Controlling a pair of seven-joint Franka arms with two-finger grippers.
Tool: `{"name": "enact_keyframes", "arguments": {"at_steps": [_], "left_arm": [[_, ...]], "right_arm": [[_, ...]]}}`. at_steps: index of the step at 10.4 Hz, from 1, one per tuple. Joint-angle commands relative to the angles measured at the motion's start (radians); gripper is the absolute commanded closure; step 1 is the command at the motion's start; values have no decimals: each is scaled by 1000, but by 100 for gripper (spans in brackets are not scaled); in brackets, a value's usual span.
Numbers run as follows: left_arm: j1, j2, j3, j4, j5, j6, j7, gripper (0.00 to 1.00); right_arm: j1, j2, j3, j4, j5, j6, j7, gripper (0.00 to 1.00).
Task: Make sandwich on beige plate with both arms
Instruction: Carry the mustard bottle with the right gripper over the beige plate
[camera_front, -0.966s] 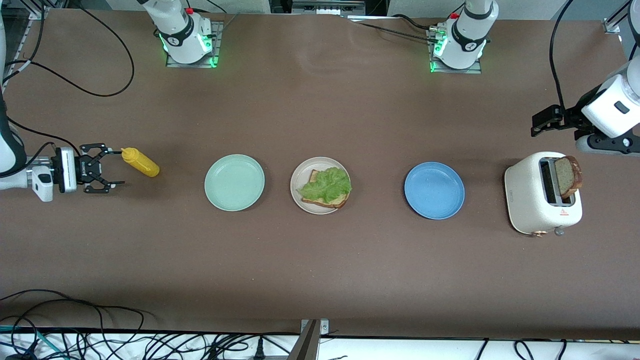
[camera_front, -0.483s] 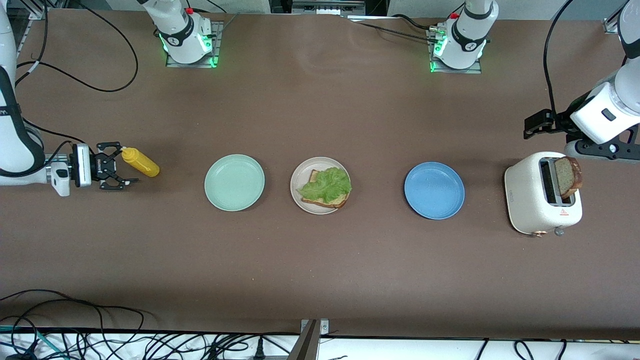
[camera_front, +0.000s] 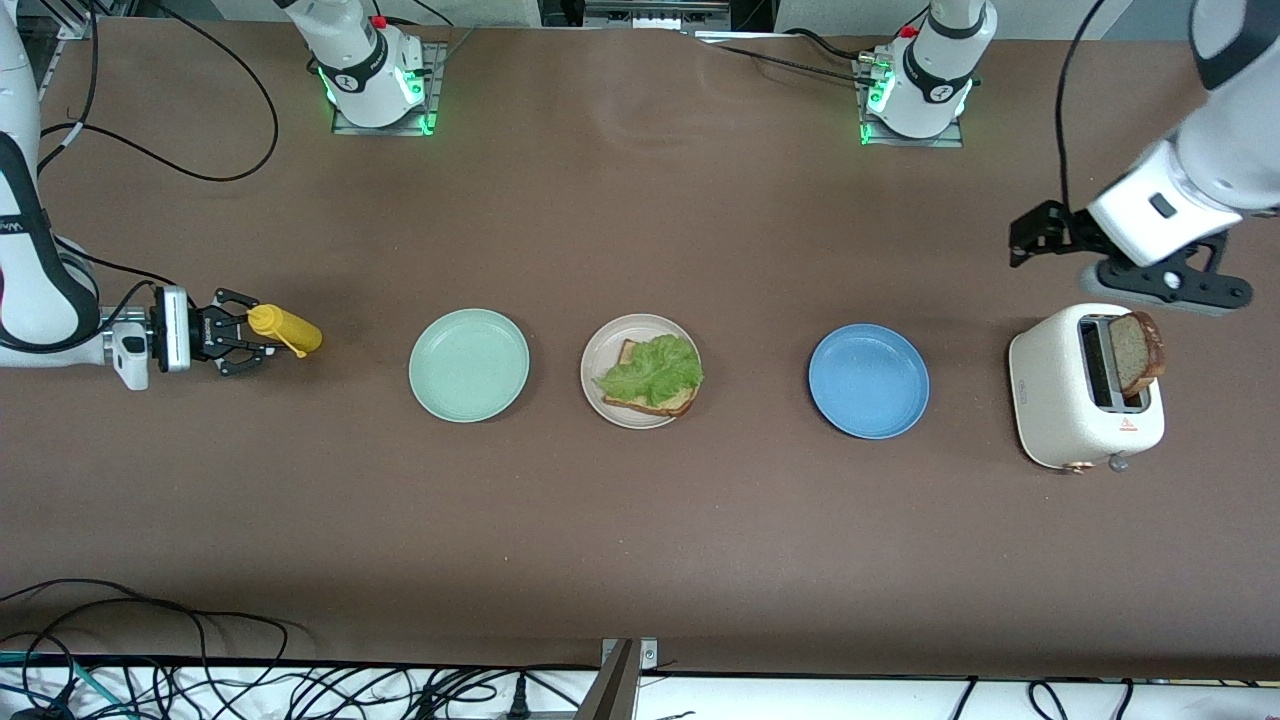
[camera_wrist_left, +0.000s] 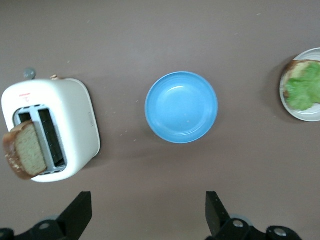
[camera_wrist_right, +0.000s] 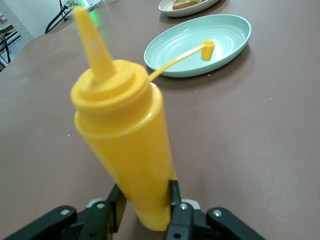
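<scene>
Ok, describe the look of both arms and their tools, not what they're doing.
Both arms are glossy white with black joints and trailing black cables. The right tool is black with skeletal linkage fingers behind a white wrist block. The left tool is black, with blocky fingers. The white bases glow green.

Table (camera_front: 640, 520) top looks like matt brown board, slightly fuzzy, no shine at all. The three plates look like smooth plastic with a soft satin sheen: mint plate (camera_front: 469, 365), beige plate (camera_front: 600, 345), blue plate (camera_wrist_left: 181, 107), the blue one glossiest. Mustard bottle (camera_wrist_right: 125, 150) is smooth yellow plastic, semi-gloss. Toaster (camera_wrist_left: 75, 125) beside the blue plate has a smooth cream shell, satin finish. Bread (camera_wrist_left: 24, 156) in it looks rough and porous. Lettuce (camera_front: 652, 368) on the beige plate is crinkly, matt.
</scene>
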Motion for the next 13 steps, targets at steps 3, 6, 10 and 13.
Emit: {"name": "enact_keyframes", "arguments": {"at_steps": [3, 6, 10, 13], "left_arm": [[7, -1, -32, 11, -1, -7, 10, 0], [7, -3, -59, 3, 1, -13, 3, 0], [23, -4, -49, 0, 1, -16, 4, 0], [96, 3, -44, 3, 1, -14, 12, 0]], "right_arm": [[23, -103, 76, -8, 2, 61, 11, 100], [140, -232, 82, 0, -65, 68, 229, 100], [350, -335, 90, 21, -194, 129, 595, 100], [505, -361, 96, 21, -326, 210, 900, 100]]}}
